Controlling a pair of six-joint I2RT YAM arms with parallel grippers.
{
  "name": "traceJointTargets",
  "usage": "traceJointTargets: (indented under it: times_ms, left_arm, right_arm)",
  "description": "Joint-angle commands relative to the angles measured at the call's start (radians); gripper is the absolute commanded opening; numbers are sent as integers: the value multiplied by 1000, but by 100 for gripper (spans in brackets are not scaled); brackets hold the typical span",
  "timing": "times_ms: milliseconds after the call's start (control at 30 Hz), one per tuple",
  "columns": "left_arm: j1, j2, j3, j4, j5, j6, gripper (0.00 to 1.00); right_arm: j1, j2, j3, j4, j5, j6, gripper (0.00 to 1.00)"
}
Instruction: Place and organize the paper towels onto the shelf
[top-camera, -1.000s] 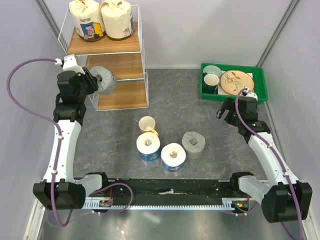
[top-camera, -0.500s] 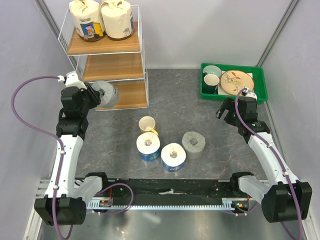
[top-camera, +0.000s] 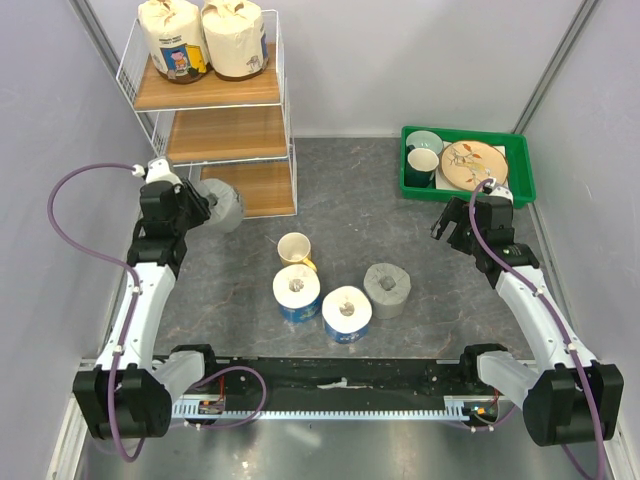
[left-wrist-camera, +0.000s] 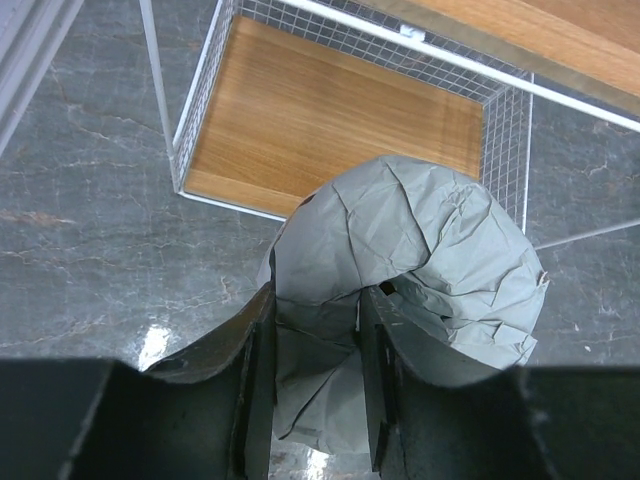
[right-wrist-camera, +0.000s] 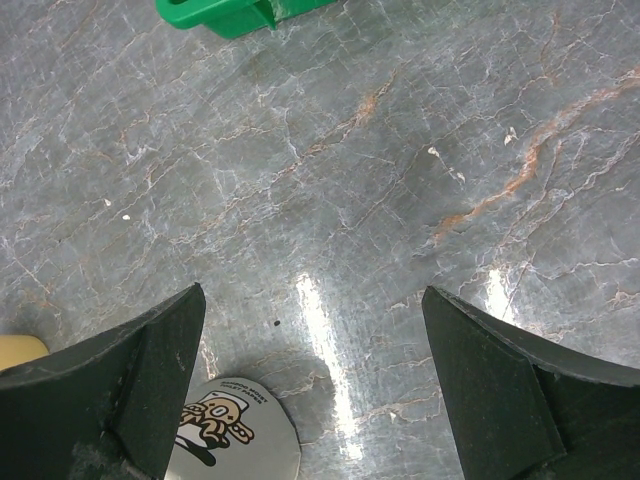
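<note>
Placing step: gripping a grey roll (left-wrist-camera: 420, 250) in the left tool (left-wrist-camera: 312, 330), just before the lowest board of the shelf (left-wrist-camera: 330, 120), at the far-left corner of the surface (top-camera: 350, 210). Right tool (right-wrist-camera: 310, 300) spread wide, holding nothing. Next, likely: ease the roll in, then release.

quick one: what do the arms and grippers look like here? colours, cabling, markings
Both arms match: white link shells on the left arm and right arm, black joint housings and bases. A purple cable loops outside each arm. The left gripper and right gripper have plain matte black fingers, broad and tapering. No markings visible.
</note>
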Motion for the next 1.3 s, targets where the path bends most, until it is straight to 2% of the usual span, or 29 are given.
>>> traceJointTargets:
  times_ms: [0, 567, 900, 1267]
  left_arm:
    - [7, 19, -22, 165, -35, -82, 41]
    - [9, 197, -48, 376, -185, -252, 41]
    - [12, 313, -43, 469, -178, -318, 41]
    - [13, 406, 4, 489, -190, -329, 41]
  right_arm:
    - [-5, -17, -2, 29, 4, 5, 98]
    - [-6, -7, 6, 26, 9, -4, 98]
    - [-9, 6, 12, 26, 15, -11, 98]
    - [-12, 20, 21, 28, 20, -10, 98]
